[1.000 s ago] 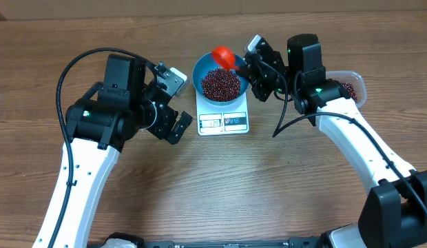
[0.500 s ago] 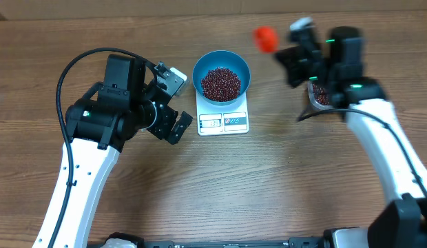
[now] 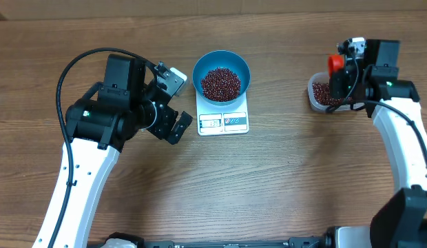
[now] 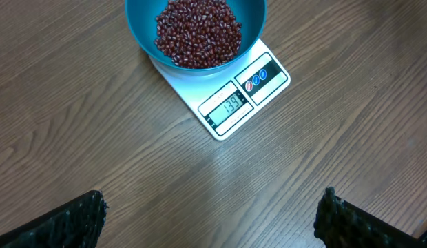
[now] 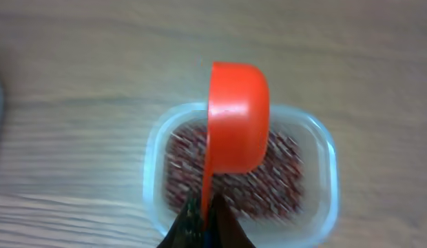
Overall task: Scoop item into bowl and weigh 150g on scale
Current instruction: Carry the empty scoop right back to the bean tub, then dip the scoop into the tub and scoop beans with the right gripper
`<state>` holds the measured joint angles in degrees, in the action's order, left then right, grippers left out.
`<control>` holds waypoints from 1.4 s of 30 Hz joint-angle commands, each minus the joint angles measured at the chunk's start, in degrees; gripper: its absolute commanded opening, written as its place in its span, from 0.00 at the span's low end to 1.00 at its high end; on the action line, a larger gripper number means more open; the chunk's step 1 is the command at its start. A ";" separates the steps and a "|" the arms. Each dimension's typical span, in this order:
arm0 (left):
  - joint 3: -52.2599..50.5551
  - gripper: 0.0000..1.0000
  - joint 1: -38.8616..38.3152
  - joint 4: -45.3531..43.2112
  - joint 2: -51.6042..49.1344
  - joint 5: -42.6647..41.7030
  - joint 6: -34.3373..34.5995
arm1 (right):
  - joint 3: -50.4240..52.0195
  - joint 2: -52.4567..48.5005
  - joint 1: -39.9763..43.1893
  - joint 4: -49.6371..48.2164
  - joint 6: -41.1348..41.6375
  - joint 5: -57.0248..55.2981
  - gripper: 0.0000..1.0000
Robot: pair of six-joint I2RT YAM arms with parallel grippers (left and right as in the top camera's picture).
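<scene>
Overhead: the right gripper [image 3: 346, 74], clamped on the handle of the orange scoop [image 3: 335, 63], has swung away from the blue bowl [image 3: 200, 65]. It now hangs over the clear tub [image 3: 314, 98], at 3 o'clock of the bowl. The beans [image 3: 220, 83] lie heaped in the bowl, which sits on the scale [image 3: 224, 122].

Left wrist: the left gripper [image 4: 210, 231] is spread wide and empty, with the scale at its 12 o'clock. The display [image 4: 231, 105] seems to read 139, short of target, so a small top-up looks due.

Right wrist: the scoop hovers above the tub's beans, but blur hides whether it is loaded.
</scene>
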<state>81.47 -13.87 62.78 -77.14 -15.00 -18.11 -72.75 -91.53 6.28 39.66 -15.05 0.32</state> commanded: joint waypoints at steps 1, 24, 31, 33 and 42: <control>1.20 1.00 -0.02 0.02 0.26 -1.11 0.55 | 0.17 -1.11 -0.11 1.44 -0.42 -8.72 0.04; 1.20 1.00 0.02 0.02 0.26 -1.11 0.55 | 0.35 -9.16 -0.07 7.61 0.50 7.56 0.04; 1.20 1.00 0.02 0.04 0.26 -1.11 0.55 | 0.35 -9.16 3.80 8.55 5.07 17.00 0.03; 1.20 1.00 0.02 0.02 0.26 -1.11 0.55 | 0.35 -9.22 6.32 8.35 7.54 19.10 0.04; 1.20 1.00 0.02 0.02 0.26 -1.09 0.55 | 0.37 -11.21 18.08 7.63 12.26 36.44 0.04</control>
<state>81.47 -13.87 62.81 -77.14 -15.00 -18.11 -72.62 -101.54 22.11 47.55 -5.37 28.16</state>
